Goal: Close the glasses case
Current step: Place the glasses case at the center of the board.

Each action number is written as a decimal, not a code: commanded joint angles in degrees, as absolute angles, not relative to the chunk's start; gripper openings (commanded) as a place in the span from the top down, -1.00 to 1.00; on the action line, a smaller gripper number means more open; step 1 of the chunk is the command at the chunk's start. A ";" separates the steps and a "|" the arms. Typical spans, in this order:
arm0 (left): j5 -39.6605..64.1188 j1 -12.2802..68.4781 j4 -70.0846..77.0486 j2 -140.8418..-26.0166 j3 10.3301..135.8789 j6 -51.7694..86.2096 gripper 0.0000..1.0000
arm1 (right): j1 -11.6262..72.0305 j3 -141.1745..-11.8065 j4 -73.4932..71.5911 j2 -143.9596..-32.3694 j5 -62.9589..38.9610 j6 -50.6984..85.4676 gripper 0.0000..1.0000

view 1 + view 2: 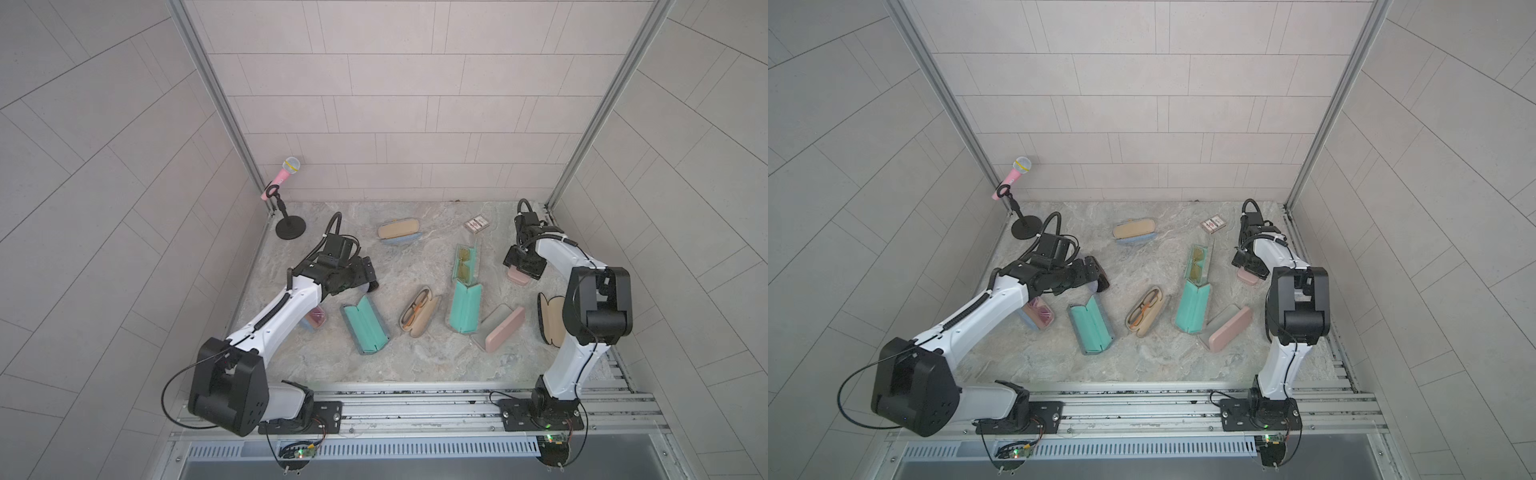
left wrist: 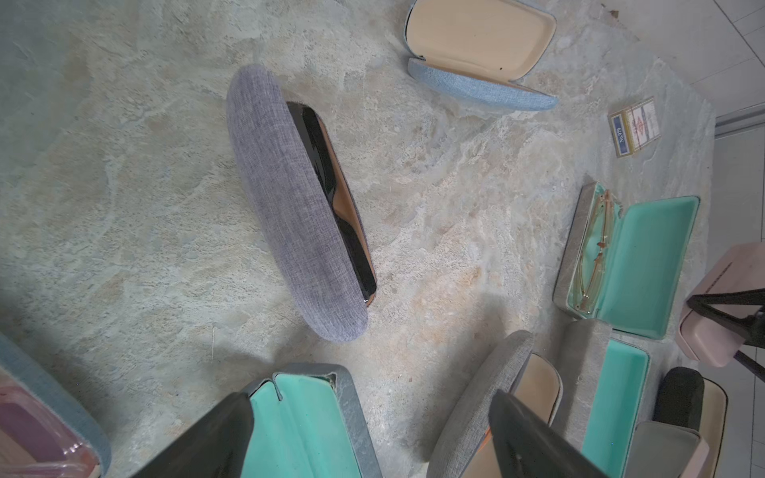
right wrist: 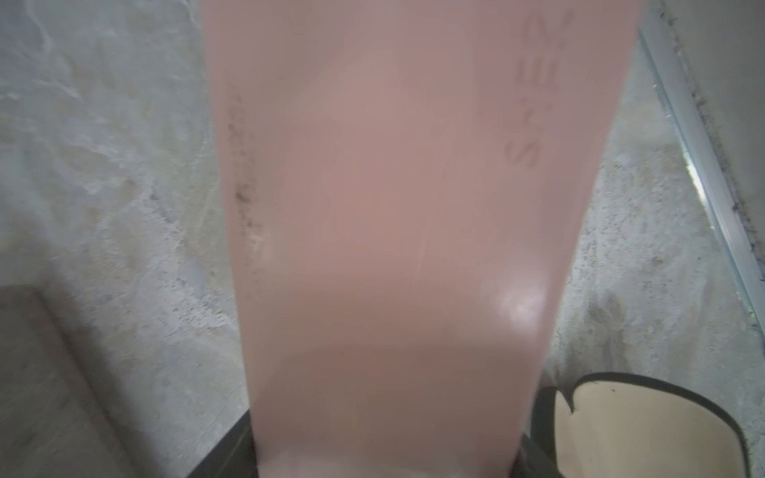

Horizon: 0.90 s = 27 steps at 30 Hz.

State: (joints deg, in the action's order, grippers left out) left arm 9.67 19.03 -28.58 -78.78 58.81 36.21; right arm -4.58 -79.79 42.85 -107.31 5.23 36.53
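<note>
Even diffuse light, soft shadows; pink case [image 3: 393, 207] out of focus.

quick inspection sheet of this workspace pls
surface: marbled tabletop, no spills seen
job's things: grey case ajar, dark glasses inside; pink case under right arm; teal case and others open
clutter: card pack; pink microphone on stand
grippers: left gripper open near grey case; right gripper jaws shut on pink case
cables: wrist cable arches clear of cases
surroundings: tiled walls, metal frame posts
</note>
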 commanded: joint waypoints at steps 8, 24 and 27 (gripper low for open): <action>10.70 18.63 -28.92 -83.74 63.32 34.96 -0.94 | -7.86 -85.57 42.12 -115.31 4.87 35.36 -0.03; 7.32 18.66 -34.44 -83.69 67.56 33.24 -1.00 | -7.99 -84.25 44.31 -109.89 1.42 32.53 -0.79; 3.82 18.55 -36.47 -83.09 68.51 33.35 -1.00 | -5.29 -82.51 44.79 -106.01 0.52 32.04 -0.80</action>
